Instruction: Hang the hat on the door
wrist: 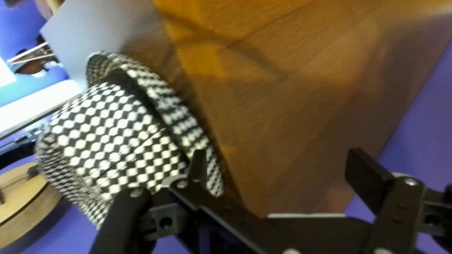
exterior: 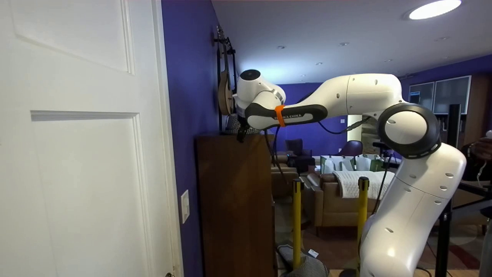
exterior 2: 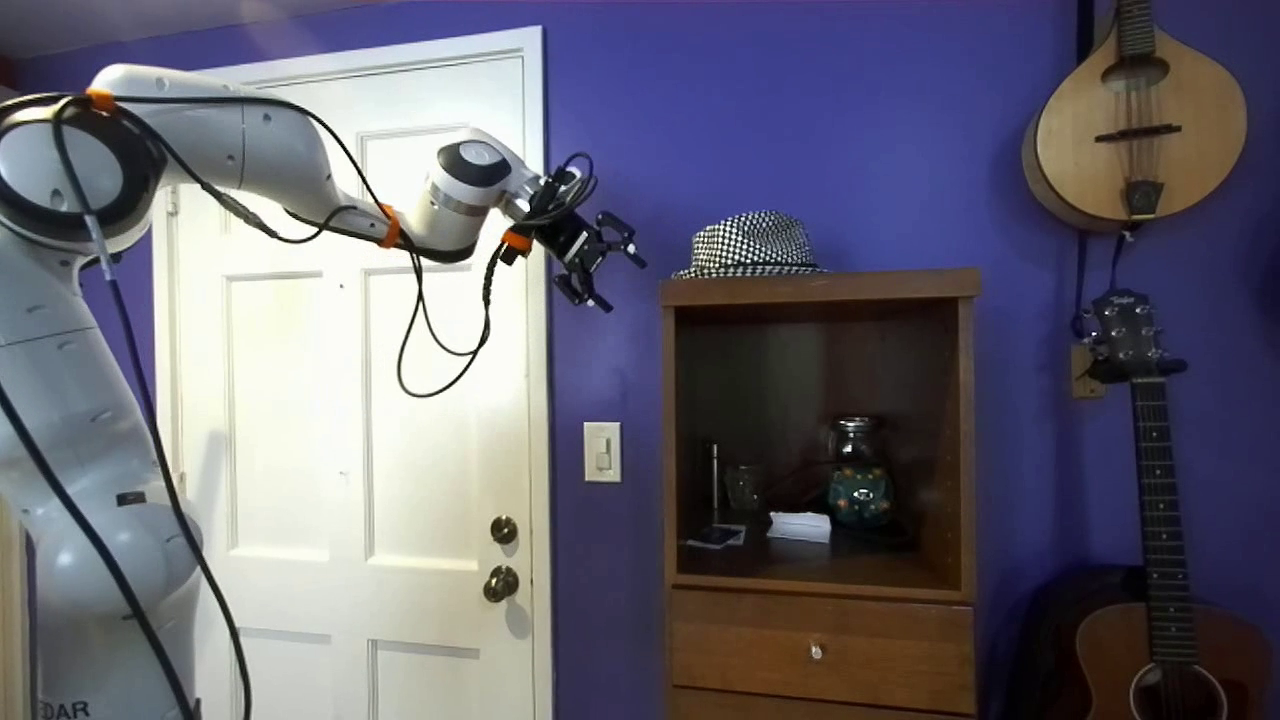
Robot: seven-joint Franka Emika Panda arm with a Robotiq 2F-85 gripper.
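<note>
Upper centre in an exterior view: checked hat [exterior 2: 752,243] atop wooden cabinet [exterior 2: 820,289]; gripper [exterior 2: 622,284] apart, fingers [wrist: 367,173] spread; white door [exterior 2: 300,430], frame left.

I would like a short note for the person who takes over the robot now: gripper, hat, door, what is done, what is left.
Gripper: open, nothing in it, near the hat but apart from it.
Hat: on top of the cabinet, brim down.
Door: looks shut; the hat is not on it.
Done: no grasp yet.
Left: grip the hat, carry it to the door, hang it; which spot, I cannot tell.
</note>
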